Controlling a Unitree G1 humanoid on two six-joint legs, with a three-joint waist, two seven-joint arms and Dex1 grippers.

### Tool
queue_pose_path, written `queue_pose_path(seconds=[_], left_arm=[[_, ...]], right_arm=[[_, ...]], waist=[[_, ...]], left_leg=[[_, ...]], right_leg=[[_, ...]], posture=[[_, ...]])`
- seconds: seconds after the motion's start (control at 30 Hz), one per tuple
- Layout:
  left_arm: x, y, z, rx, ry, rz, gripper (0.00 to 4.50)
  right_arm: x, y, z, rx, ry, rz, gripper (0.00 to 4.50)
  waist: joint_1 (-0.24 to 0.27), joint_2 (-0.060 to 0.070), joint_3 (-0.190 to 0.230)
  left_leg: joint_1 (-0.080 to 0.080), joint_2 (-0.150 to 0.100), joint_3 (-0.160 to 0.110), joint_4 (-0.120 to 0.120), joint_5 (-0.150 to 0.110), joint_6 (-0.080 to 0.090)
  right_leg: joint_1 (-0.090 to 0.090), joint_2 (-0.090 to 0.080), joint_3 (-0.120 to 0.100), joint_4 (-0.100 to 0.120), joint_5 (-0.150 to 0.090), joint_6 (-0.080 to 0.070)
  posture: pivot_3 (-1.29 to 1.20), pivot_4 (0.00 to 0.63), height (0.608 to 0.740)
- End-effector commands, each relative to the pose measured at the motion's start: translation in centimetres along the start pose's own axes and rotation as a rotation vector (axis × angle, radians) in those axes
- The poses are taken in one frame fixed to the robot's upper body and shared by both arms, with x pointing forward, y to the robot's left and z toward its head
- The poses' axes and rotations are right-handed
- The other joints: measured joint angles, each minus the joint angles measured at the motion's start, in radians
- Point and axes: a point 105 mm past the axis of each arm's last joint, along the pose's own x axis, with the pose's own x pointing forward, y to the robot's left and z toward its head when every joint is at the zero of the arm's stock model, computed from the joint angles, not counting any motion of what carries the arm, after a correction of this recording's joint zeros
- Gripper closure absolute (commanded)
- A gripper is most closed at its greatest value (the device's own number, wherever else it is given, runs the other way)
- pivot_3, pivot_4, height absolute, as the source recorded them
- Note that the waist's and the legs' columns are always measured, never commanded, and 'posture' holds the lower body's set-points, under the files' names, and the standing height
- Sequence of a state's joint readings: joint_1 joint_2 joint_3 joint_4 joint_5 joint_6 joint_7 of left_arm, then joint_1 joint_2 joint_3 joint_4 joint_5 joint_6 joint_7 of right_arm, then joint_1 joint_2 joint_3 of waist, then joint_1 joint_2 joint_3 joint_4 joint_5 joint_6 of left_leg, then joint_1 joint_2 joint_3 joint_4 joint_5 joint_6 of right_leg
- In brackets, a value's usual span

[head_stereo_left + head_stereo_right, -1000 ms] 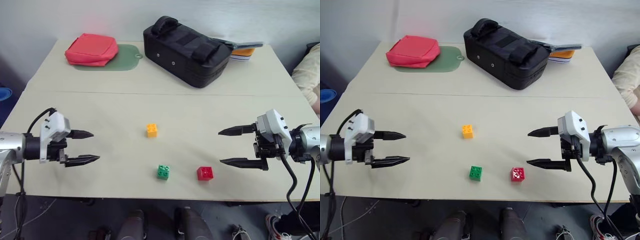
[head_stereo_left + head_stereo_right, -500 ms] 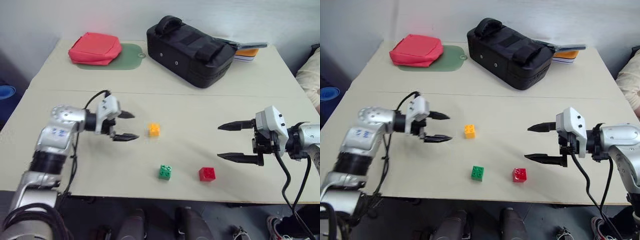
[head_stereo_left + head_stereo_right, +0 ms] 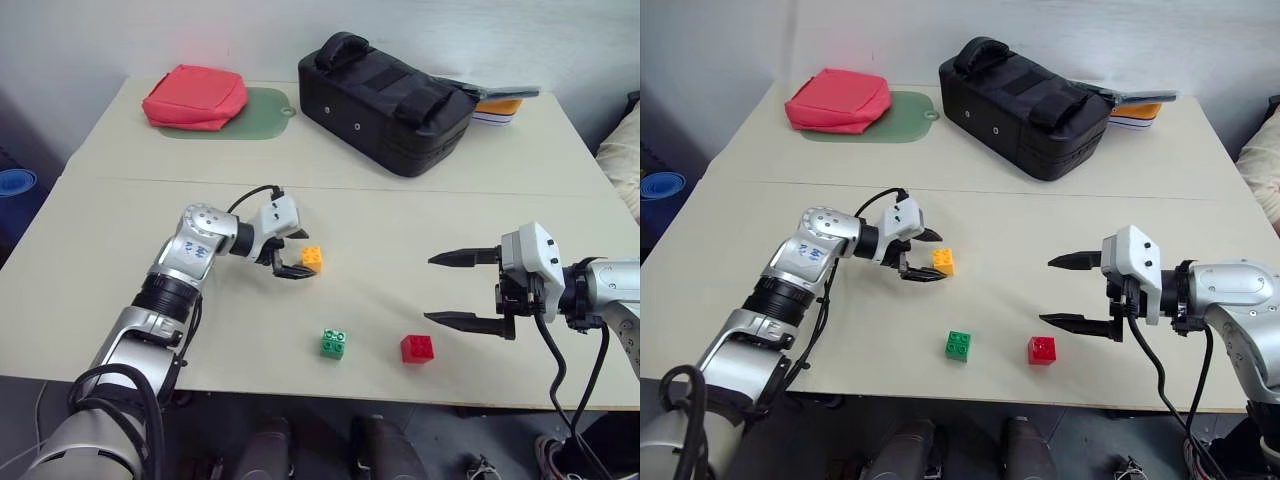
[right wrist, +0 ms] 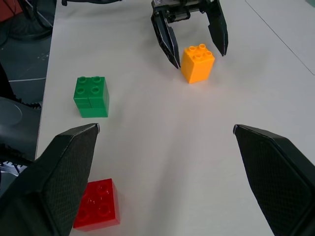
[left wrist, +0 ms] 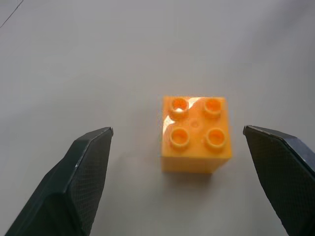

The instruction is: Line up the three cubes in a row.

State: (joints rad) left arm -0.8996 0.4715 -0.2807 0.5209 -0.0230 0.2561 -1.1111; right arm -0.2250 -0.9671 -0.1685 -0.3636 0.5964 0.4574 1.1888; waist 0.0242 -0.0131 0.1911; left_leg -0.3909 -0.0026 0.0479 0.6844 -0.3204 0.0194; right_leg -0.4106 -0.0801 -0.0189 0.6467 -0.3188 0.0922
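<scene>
Left pincer [image 3: 296, 254] spread wide, black fingers straddling small orange-yellow studded plastic brick [image 3: 312, 258] without touching it; in left wrist view, brick [image 5: 195, 133] sitting nearer one finger than the other. Right pincer [image 3: 462, 289] also open and empty, hovering above pale beige surface [image 3: 380, 215], just beside small red studded plastic brick [image 3: 417, 348]. Small green studded plastic brick [image 3: 333, 343] near front edge, a short gap from red one, both roughly level; orange-yellow one farther back, out of line.

Likely step in hand: grasping orange-yellow brick. Best centred between fingers first, then lowered so pads meet flat sides below studs, then closed gently to avoid nudging or twisting it. Sensible placement: beside green brick, on the side away from red, matching existing gap.
</scene>
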Motion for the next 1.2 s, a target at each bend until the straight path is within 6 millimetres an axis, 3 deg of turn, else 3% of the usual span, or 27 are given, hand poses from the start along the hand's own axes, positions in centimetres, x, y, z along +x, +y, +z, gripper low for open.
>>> queue_pose_path(seconds=[0.03,0.1,0.2,0.47,0.63,0.77,0.93,1.2], left_arm=[[0.6,0.0,1.0,0.030,-0.023,-0.006,0.03],[0.9,-0.3,1.2,0.024,-0.037,-0.028,0.03],[1.0,-0.9,0.7,0.031,-0.027,-0.065,0.62],[0.2,-1.3,0.5,0.046,0.002,-0.098,2.99],[-2.0,-1.7,0.2,0.059,-0.004,-0.112,2.98],[-4.7,-5.7,1.4,0.151,-0.075,-0.296,2.98],[-7.0,-8.6,-0.8,0.191,0.030,-0.334,2.98],[-7.7,-8.9,-2.6,0.178,0.072,-0.271,2.98]], right_arm=[[-0.1,0.3,1.1,-0.041,-0.035,-0.001,0.00],[-0.1,0.2,1.2,-0.043,-0.035,-0.001,0.00],[-0.1,0.1,1.3,-0.046,-0.036,-0.003,0.00],[0.0,-0.1,1.3,-0.053,-0.036,-0.002,0.00],[0.2,0.0,1.3,-0.055,-0.037,0.008,0.00],[0.3,0.2,1.3,-0.051,-0.037,0.024,0.00],[0.4,1.5,0.9,-0.049,-0.014,0.099,0.00],[0.4,2.4,0.7,-0.056,0.009,0.172,0.00]], waist=[[0.000,0.000,0.000],[0.000,0.000,0.000],[-0.003,0.000,0.000],[-0.001,0.000,0.000],[-0.005,0.000,0.000],[-0.011,0.000,0.000],[-0.018,0.000,0.000],[-0.021,0.000,0.000]], left_leg=[[0.000,0.000,0.000,0.000,0.000,0.000],[0.000,0.000,0.000,0.000,0.000,0.000],[0.000,0.000,0.000,0.000,0.000,0.000],[0.000,0.000,0.000,0.000,0.000,0.000],[0.000,0.001,0.000,0.000,0.000,0.000],[0.000,0.001,0.000,-0.001,0.000,0.000],[0.001,0.001,-0.002,-0.001,0.000,-0.001],[0.001,0.001,-0.002,-0.001,0.000,0.000]], right_leg=[[0.000,0.000,0.000,0.000,0.000,0.000],[0.000,0.000,0.000,0.000,0.000,0.000],[0.000,0.000,0.000,0.000,0.000,0.000],[0.000,0.000,0.000,0.000,0.000,0.000],[0.000,0.000,0.000,0.000,0.000,0.000],[0.000,0.000,0.001,0.000,0.000,0.000],[0.001,-0.001,0.001,-0.002,0.000,0.000],[0.002,-0.002,0.000,-0.003,0.000,0.000]], posture=[[0.00,0.150,0.740],[0.00,0.150,0.740],[0.00,0.150,0.740],[0.00,0.150,0.740],[0.00,0.150,0.740],[0.00,0.150,0.740],[0.00,0.150,0.740],[0.00,0.150,0.740]])
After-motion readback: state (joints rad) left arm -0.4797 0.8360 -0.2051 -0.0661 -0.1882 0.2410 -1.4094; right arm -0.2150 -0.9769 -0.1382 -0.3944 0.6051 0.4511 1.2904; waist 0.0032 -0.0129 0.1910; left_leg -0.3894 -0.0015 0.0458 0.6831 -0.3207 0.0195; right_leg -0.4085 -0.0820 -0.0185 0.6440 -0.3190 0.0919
